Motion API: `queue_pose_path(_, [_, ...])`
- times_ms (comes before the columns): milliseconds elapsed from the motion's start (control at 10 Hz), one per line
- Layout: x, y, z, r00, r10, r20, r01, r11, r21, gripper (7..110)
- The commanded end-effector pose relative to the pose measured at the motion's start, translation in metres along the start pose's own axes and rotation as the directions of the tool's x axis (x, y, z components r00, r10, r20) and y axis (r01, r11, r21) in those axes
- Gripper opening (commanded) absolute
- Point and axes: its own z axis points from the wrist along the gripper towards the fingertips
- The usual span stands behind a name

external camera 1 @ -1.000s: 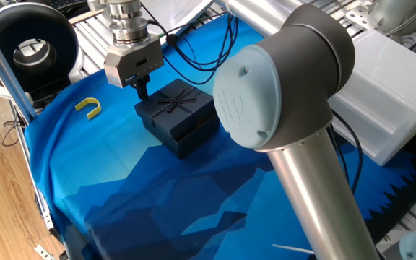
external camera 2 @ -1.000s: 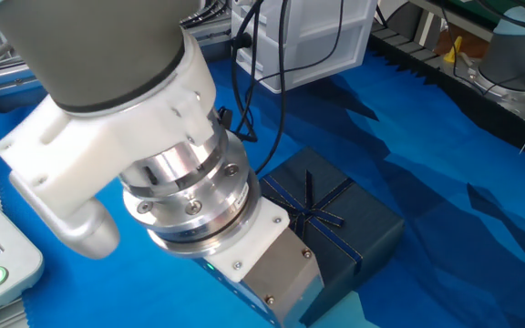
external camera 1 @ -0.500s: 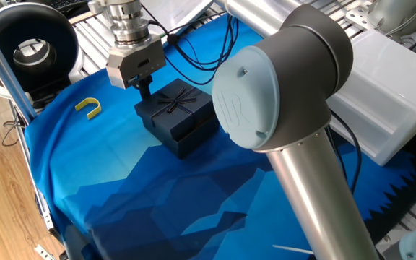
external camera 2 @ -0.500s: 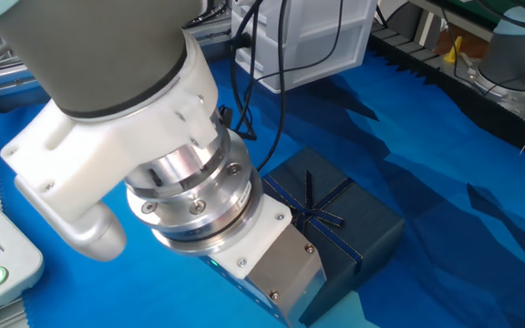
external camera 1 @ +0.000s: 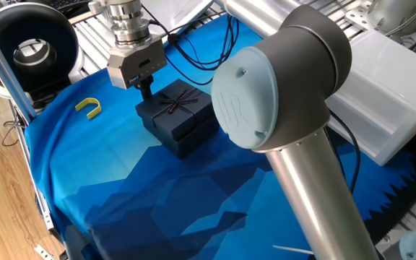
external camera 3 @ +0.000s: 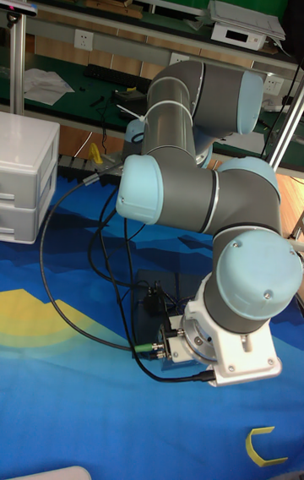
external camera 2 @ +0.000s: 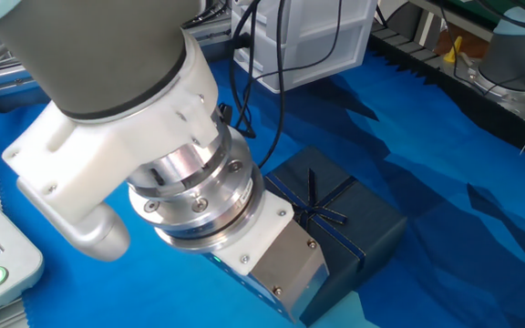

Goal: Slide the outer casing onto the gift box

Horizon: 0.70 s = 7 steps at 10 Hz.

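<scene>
Flat square dark navy cardboard outer casing (external camera 1: 177, 103) with thin dark ribbon bow sits on top of the square dark navy cardboard gift box (external camera 1: 191, 137). A lower step of navy shows beneath and past the casing on its side away from the gripper; the tan interior is not visible.

Two-finger gripper (external camera 1: 145, 89) stands tilted at the casing's edge, on the side toward the yellow U-shaped plastic piece (external camera 1: 88, 107). Dark fingertips are close together and look to touch or nearly touch the casing's rim. Cannot tell whether they are pinching anything.

Key relation: the casing lies directly across from the gripper, with the uncovered part of the box beyond it. Judgement: any further push would run along that line, away from the yellow piece.

The other fixed view shows the casing (external camera 2: 331, 208) beside the wrist; the fingers are hidden.
</scene>
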Motion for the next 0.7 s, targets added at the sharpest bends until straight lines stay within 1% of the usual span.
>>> queue_pose_path(0, [0.0025,0.0022,-0.0021,1.000,-0.003,-0.006,0.003,1.000,-0.011,7])
queue_pose_path(600, [0.0118,0.0038,-0.0088,1.000,-0.010,-0.020,0.010,1.000,-0.017,7])
